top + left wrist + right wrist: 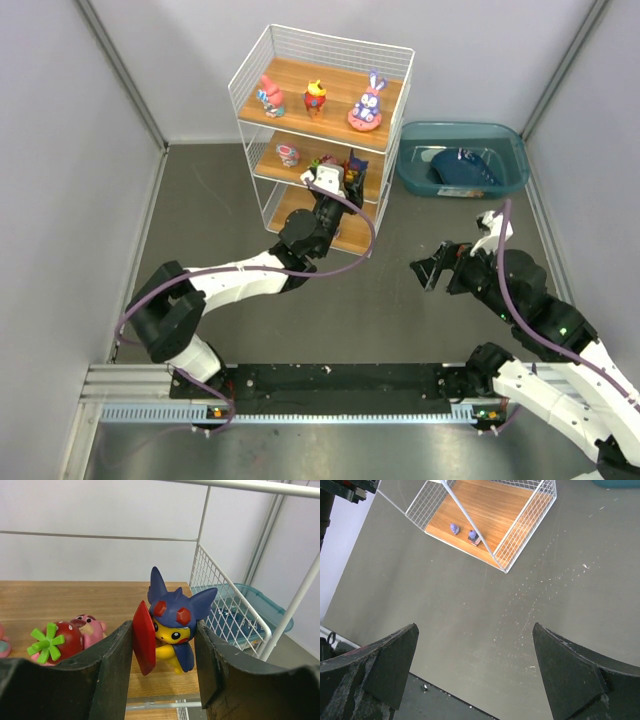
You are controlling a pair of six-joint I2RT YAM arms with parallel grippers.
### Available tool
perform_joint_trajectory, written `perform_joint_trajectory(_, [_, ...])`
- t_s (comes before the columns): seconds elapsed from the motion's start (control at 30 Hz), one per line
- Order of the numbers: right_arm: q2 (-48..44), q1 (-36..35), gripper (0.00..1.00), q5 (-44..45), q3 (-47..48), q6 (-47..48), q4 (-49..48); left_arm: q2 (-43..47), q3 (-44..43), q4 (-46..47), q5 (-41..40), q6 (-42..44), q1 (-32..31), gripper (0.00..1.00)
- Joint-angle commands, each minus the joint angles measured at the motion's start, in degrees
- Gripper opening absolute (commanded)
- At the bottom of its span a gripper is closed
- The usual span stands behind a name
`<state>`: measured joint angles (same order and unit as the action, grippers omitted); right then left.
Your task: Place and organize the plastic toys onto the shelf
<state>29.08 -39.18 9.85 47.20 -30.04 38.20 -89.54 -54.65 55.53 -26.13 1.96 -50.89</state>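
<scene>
- Gripping a yellow figurine in a blue hood point(172, 625), the left gripper point(164, 630) has a finger pressed on each side of it, one against the red shield it carries; the jaws stand about half apart.
- That figurine is held just above the middle tier of the shelf point(295, 75), near the tier's right front corner, just beside the wire side wall.
- Further left along the same tier, close to its front edge, sits a pink toy with a red strawberry point(70, 637).
- On the top tier three toys stand in a row, apart from one another: a pink bunny point(270, 97) toward the left end, a red and yellow one point(316, 98) in the middle, a purple bunny point(368, 105) toward the right end.
- The right gripper point(475, 645) hangs over the dark table point(400, 320) with its jaws wide and nothing between them, well apart from the shelf.
- A teal bin point(420, 185) sits on the table just right of the shelf.
</scene>
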Motion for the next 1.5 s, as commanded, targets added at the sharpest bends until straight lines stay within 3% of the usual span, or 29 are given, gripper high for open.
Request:
perform_joint_trajectory(0.0, [-0.25,0.6,0.99,1.05,-0.35,1.04,-1.81,-0.81,-2.12,6.61,-1.2,0.51,-0.43,0.0])
perform_joint_trajectory(1.13, [-1.22,0.68,0.99,0.7,-1.23,1.13,-1.46,-4.06,0.69,9.33,-2.87,1.91,-1.4,0.0])
perform_joint_trajectory(1.47, [-1.31,0.68,0.99,0.7,-1.32,1.21,-1.37,-5.12,0.78,9.34,-2.7,1.74,-1.4,0.09])
